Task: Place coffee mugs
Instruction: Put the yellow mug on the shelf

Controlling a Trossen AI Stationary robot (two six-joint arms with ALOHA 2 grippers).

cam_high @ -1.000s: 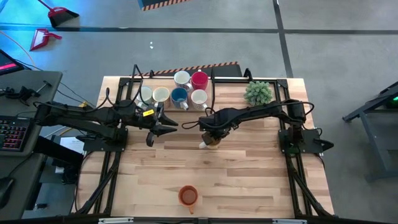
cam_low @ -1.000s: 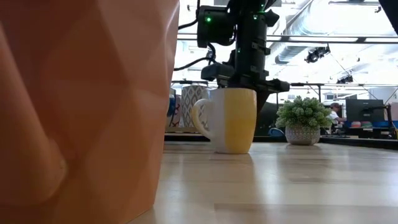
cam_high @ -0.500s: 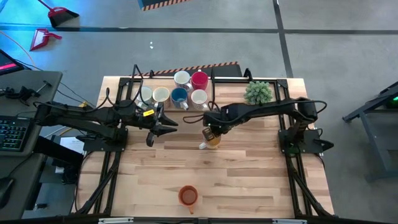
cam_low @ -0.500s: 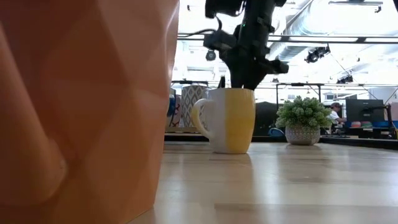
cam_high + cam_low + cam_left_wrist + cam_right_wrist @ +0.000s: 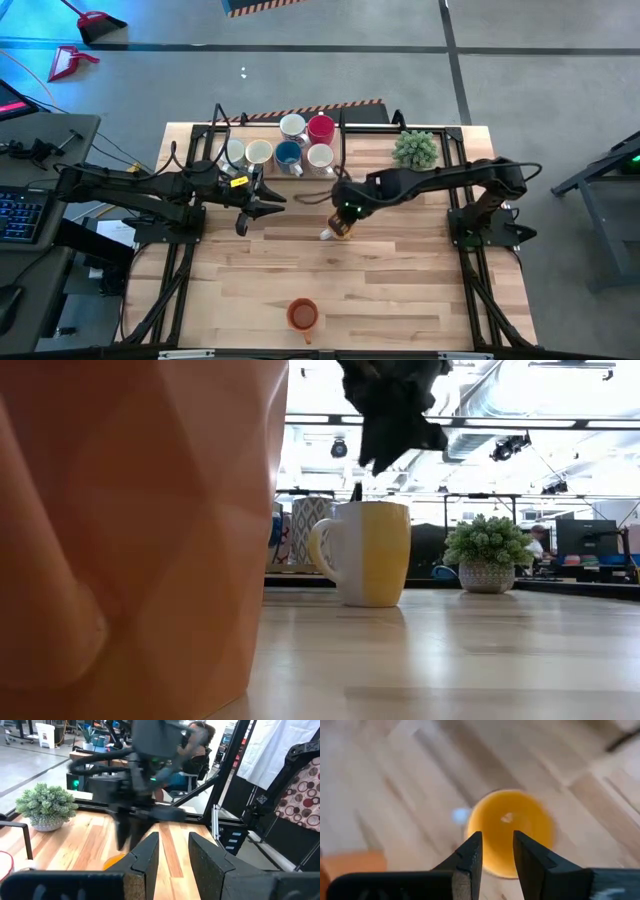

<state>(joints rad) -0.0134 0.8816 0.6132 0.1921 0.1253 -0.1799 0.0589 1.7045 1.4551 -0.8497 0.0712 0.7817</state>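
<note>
My right tool (image 5: pixel 343 209) hangs above the round yellow ceramic mug (image 5: pixel 339 228), fingers spread a little apart and pinching nothing. That mug stands upright mid-bench, open wood all around it. My left tool (image 5: pixel 268 200), also slightly spread and empty, hovers near the mug cluster (image 5: pixel 289 146) by the bench (image 5: pixel 400 290) far edge. A red-orange mug (image 5: pixel 303 315) sits alone near the near edge.

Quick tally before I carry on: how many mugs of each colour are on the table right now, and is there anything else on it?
White or cream mugs: 4
Blue mug: 1
Red mug: 1
Yellow mug: 1
Red-orange mug: 1
Potted plant: 1
Total: 8 mugs, 9 things with the plant.
</note>
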